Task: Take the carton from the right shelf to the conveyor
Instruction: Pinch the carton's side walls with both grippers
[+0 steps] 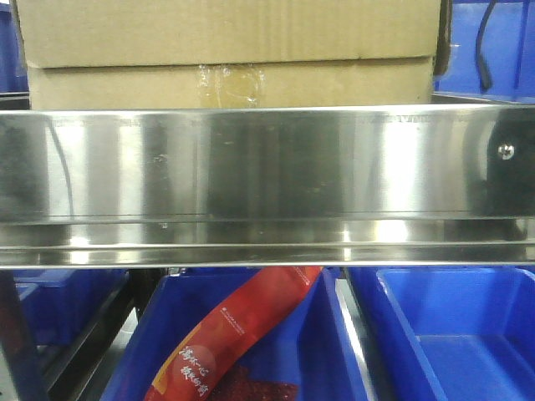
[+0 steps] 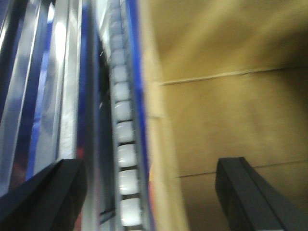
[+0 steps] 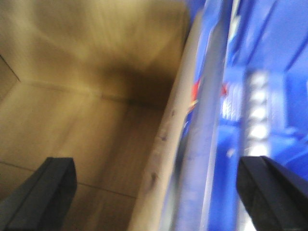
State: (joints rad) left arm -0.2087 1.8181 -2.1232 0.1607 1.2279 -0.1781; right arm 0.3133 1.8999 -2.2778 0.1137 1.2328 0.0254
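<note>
Front view: the carton (image 1: 234, 38) sits on the shelf (image 1: 267, 167), directly behind and above the steel front rail. Its taped seam (image 1: 226, 82) faces the camera. A small screw (image 1: 505, 151) is on the rail, past the carton's right end. Blue bins (image 1: 451, 334) stand below the carton, one holding a red packet (image 1: 238, 334). Dark gripper fingers show at the carton's sides here. The conveyor is not in any view.

Left wrist view, blurred: the left hand (image 2: 151, 166) is spread wide and holds nothing. One dark finger (image 2: 250, 197) lies over the carton's (image 2: 226, 120) side face, the other off past its edge. A row of white blocks (image 2: 122, 130) runs just beside that edge; cannot tell what they are. The wrist points along the carton's side.

Right wrist view, also blurred: the right hand (image 3: 155, 163) is spread too, empty. One finger (image 3: 45, 192) is over the carton (image 3: 86, 96) face, the other (image 3: 274, 197) out over blue bins beside it. Cannot tell if either hand touches cardboard.

Step, judged: approach for a two-arm grasp, one hand at each end of the carton, nothing gripped or lifted yet. The next move calls for both hands to press in on opposite carton sides evenly, then raise it clear of the rail before turning away.
</note>
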